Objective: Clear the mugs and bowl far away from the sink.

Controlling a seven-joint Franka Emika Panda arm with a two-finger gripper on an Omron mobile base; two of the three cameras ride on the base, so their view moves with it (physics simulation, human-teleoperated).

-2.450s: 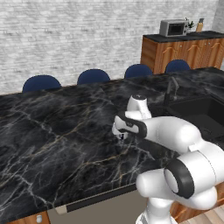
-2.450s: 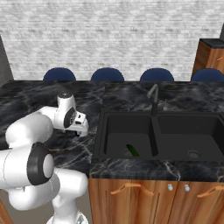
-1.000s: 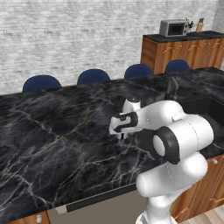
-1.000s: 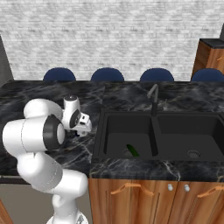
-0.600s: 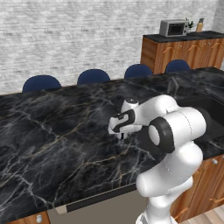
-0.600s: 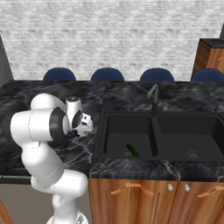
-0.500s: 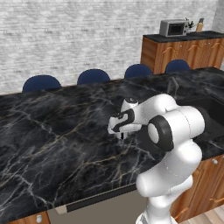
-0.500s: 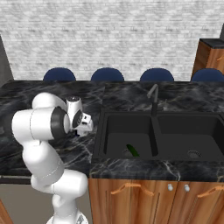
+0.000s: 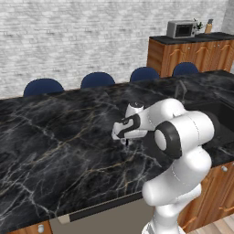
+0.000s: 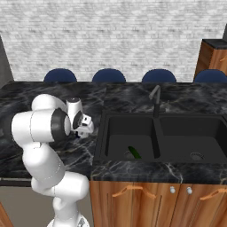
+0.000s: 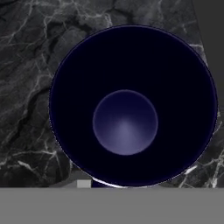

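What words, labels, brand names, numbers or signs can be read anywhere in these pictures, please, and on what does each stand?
None can be read.
Microwave on the far wooden cabinet: its front shows no legible marking, too small to tell.
Navy-inside vessel under the hand: plain, no print.
Marble counter, sink and brick wall: no lettering.

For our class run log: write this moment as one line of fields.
hand: low over counter, left of sink | below hand: mug, dark navy inside, upright | grip: unclear | sink: green item in left basin
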